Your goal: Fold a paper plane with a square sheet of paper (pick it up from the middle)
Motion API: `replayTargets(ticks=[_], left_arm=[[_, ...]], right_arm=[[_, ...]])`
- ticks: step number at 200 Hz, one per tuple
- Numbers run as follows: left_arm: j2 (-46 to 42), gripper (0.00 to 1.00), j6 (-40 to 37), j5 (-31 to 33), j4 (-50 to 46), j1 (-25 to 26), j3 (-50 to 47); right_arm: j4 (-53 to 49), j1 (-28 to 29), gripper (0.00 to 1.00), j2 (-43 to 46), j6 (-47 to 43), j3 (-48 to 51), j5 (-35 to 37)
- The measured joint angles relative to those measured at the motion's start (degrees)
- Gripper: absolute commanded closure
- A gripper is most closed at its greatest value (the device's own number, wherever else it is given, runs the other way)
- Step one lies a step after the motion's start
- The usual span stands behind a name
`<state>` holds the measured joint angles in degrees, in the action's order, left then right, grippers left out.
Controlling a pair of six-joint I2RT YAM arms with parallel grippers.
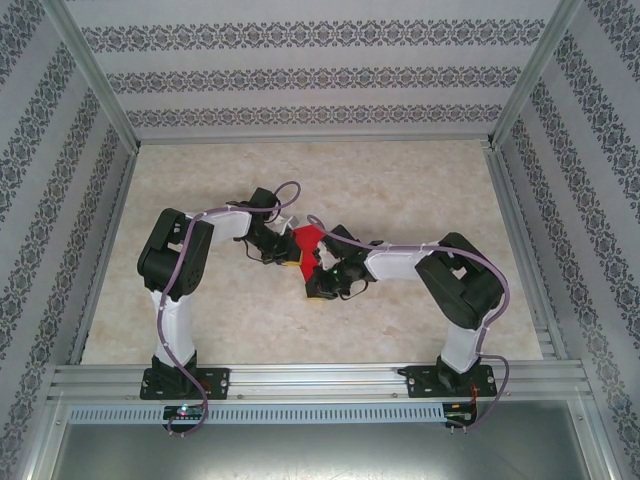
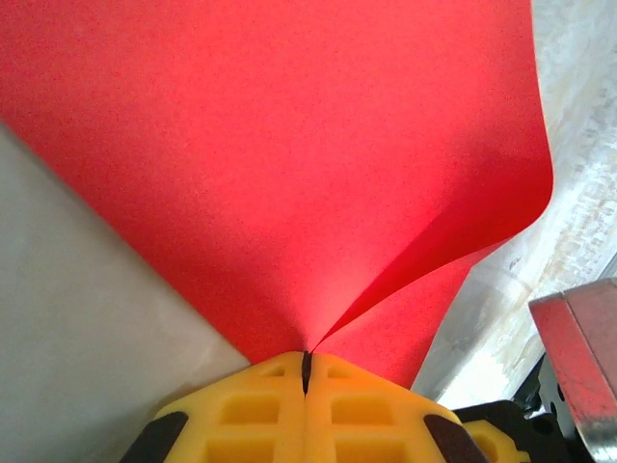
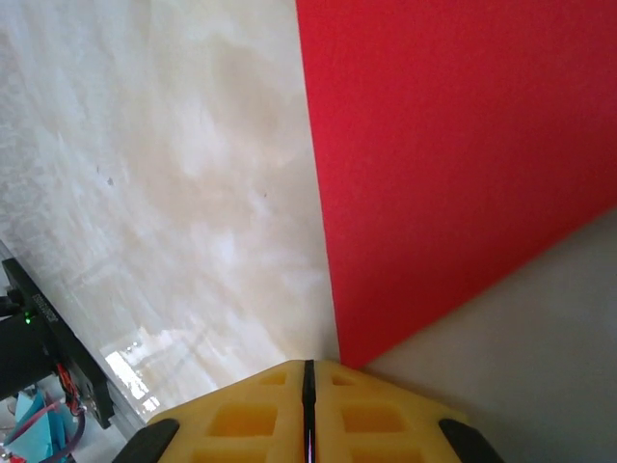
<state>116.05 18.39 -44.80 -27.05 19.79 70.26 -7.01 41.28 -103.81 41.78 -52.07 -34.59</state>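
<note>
Above worktop [image 1: 400, 190]: square sheet of paper [image 1: 306, 238], curled
Left end effector [image 2: 307, 359]: clamped on its edge
Right end effector [image 3: 308, 367]: slightly open at its corner

The beige marbled table [image 1: 420, 200] is stretching away ahead and to the left of the right fingers [image 3: 251, 420], its glossy top catching pale reflections close beside them. Right of the left fingers [image 2: 251, 415] the same veined surface is showing past the red paper sheet [image 2: 270, 174]; whether the sheet is resting on it cannot be told.
</note>
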Motion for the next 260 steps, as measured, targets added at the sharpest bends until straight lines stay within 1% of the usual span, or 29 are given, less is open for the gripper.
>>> replayTargets(ticks=[19, 38, 71, 101, 135, 160, 220, 260], left_arm=[[0.09, 0.95, -0.24, 0.00, -0.20, 0.00, 0.11], [0.09, 0.95, -0.26, 0.02, -0.22, 0.00, 0.11], [0.09, 0.95, -0.46, 0.02, -0.22, 0.00, 0.11], [0.09, 0.95, -0.48, 0.02, -0.22, 0.00, 0.11], [0.09, 0.95, -0.76, 0.02, -0.22, 0.00, 0.11], [0.11, 0.95, -1.11, 0.02, -0.22, 0.00, 0.13], [0.17, 0.95, -1.33, 0.04, -0.39, 0.00, 0.28], [0.26, 0.89, -1.25, 0.68, -1.49, 0.11, 1.20]], right_arm=[[1.51, -1.86, 0.90, 1.73, 1.05, 0.59, -0.46], [4.90, -5.18, 0.90, 2.73, 3.19, 0.70, -0.31], [7.78, -8.50, 0.90, 1.20, 5.77, -1.33, 1.16], [9.11, -8.94, 0.90, -3.26, 6.32, -5.01, 1.97], [8.11, -9.53, 0.90, -6.51, 5.88, -7.13, 3.61], [6.47, -10.08, 0.90, -7.56, 4.66, -7.78, 5.20], [4.98, -10.43, 0.90, -8.00, 1.68, -8.74, 5.35], [3.52, -10.43, 0.90, -8.26, 0.24, -9.60, 5.38]])
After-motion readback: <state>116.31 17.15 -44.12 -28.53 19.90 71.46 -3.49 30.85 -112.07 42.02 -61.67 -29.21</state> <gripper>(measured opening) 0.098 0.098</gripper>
